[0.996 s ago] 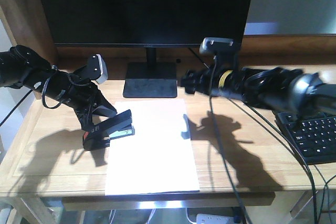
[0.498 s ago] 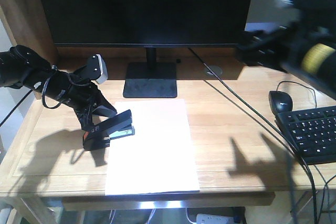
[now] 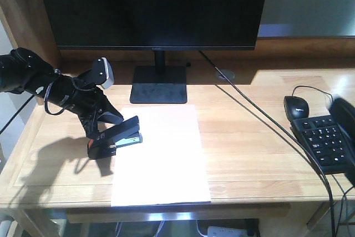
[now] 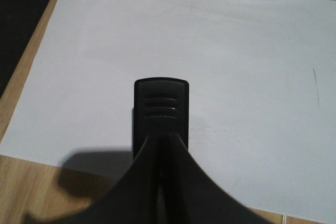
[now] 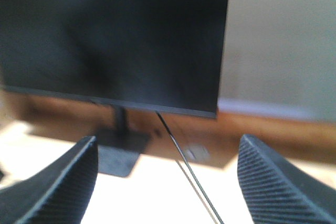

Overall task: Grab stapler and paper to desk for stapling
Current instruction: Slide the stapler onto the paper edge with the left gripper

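I clamp my left gripper (image 3: 99, 137) on the stapler's (image 3: 123, 134) rear so its nose overhangs the paper's (image 3: 161, 159) upper-left edge, ready, I judge, for stapling there, while my right gripper (image 5: 168, 182) hangs spread and empty, well right of the paper.

Wood desk (image 3: 249, 154), white paper (image 3: 161, 159) flat near the front, monitor stand (image 3: 159, 86) behind it, mouse (image 3: 297, 105) and keyboard (image 3: 324, 144) at right, thin cable (image 3: 260, 116), stapler (image 3: 117, 137) maybe touching the paper's edge.

place: office | cues: black monitor (image 3: 155, 6); keyboard (image 3: 321, 140); mouse (image 3: 295, 105); wooden desk (image 3: 249, 137)
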